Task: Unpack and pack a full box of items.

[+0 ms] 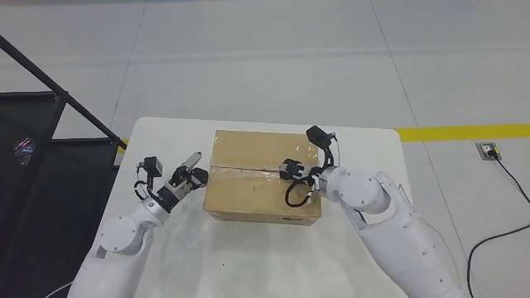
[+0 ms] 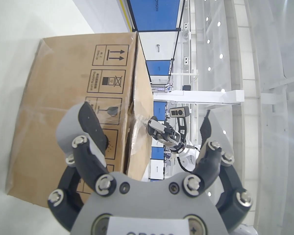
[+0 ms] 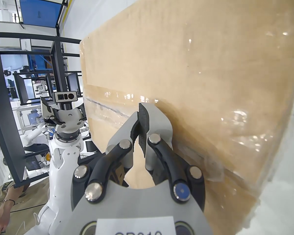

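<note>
Box: We saw a brown cardboard box [image 1: 261, 178] sitting flat on the white table [image 1: 364, 145], near the middle, between the two arms.
Top: Its two top flaps were shut and met in a line along the top. Clear tape [image 3: 105, 102] ran over that line and down the end of the box.
Inside: We could not see in, so we could not tell what it held or how full it was.
Marks: There were little pictures [image 2: 107, 84] on one side wall. One was a glass, so we guessed that things inside might break.
Left gripper: The left gripper [image 1: 196, 170] was wide open and held nothing. It was just beside the box's left wall, up near the top edge.
Right gripper: The right gripper [image 3: 140, 116] was on top of the box at the taped line, toward the right end. Its fingers were pressed together. We could not tell if a bit of tape was pinched between them.
How it would handle: We thought the walls would be stiff and the flaps bendy. A full box would likely be heavy. The tape looked wrinkled and had a loose end to grab.
Where to hold: We thought a loose tape edge was the best spot to pinch first, then a flap's free edge. The box looked too wide for one gripper, so moving it would need a push on both side walls.
</note>
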You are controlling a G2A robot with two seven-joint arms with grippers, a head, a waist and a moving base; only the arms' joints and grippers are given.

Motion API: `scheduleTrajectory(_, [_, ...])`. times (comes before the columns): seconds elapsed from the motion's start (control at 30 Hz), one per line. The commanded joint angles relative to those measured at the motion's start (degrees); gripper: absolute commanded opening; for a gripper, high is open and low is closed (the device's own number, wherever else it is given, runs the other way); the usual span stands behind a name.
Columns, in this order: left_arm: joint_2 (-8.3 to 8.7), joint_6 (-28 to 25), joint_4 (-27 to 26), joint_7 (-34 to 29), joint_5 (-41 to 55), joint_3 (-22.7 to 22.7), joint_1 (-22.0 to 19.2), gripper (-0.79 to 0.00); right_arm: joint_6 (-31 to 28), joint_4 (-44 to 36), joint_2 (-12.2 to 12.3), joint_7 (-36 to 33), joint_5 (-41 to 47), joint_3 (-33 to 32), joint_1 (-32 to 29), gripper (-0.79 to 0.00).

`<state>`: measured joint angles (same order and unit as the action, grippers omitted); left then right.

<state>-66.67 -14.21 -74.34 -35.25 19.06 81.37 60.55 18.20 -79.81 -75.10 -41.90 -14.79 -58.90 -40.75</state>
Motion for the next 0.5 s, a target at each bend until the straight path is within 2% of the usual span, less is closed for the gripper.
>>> scheduleTrajectory(0.0, [0.01, 0.0, -0.3, 0.0, 0.0, 0.0, 0.3, 0.0, -0.6, 0.8, -0.3, 0.6, 0.6, 0.6, 0.8, -0.785])
scheduleTrajectory(0.47, [0.04, -0.2, -0.8, -0.3, 0.7, 0.0, 0.8, 0.0, -0.8, 8.2, -3.8, 1.1, 2.3, 9.3, 8.0, -0.785])
